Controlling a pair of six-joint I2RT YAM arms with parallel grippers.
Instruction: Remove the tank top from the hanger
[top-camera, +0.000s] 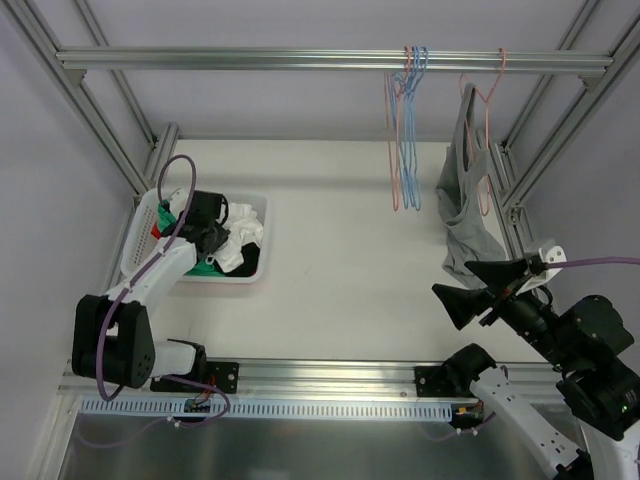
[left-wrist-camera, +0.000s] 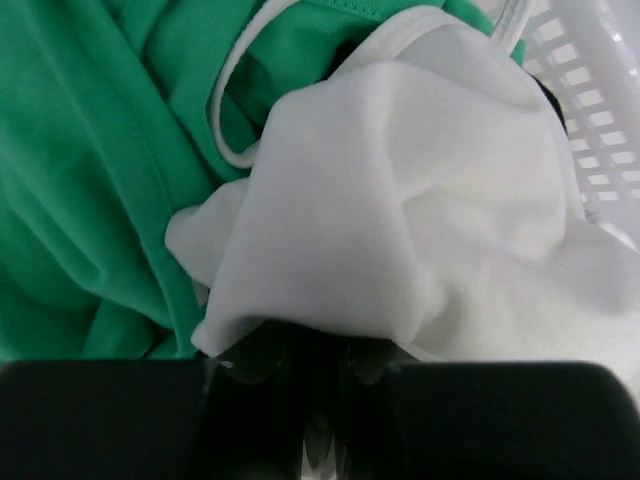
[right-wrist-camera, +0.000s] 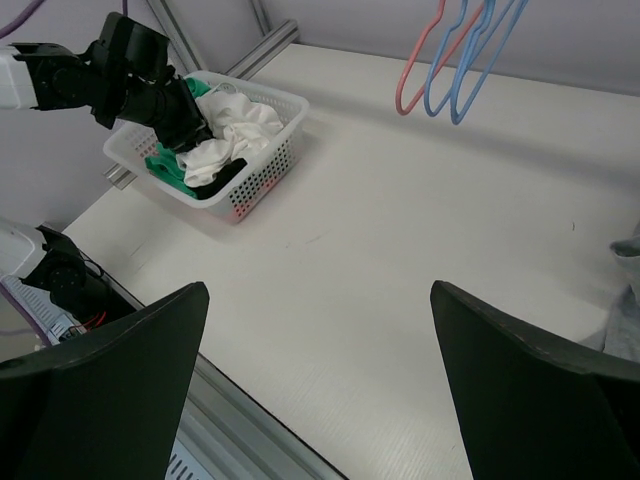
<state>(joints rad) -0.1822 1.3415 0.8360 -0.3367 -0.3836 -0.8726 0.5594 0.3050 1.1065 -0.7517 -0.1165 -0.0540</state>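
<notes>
The grey tank top (top-camera: 465, 190) hangs on a pink hanger (top-camera: 488, 110) from the top rail at the right, its hem reaching down towards the table. A sliver of it shows at the right edge of the right wrist view (right-wrist-camera: 626, 335). My right gripper (top-camera: 452, 278) (right-wrist-camera: 318, 290) stands wide open just below and in front of the hem, nothing between its fingers. My left gripper (top-camera: 205, 235) (left-wrist-camera: 320, 350) is down in the basket, shut, with white cloth (left-wrist-camera: 420, 200) lying over its tips; whether any cloth is pinched is hidden.
A white basket (top-camera: 140, 240) (right-wrist-camera: 270, 170) at the left holds green (left-wrist-camera: 90, 150), white and black clothes. Bare blue and pink hangers (top-camera: 405, 130) (right-wrist-camera: 450, 60) hang left of the tank top. Aluminium frame posts (top-camera: 520, 190) stand close to its right.
</notes>
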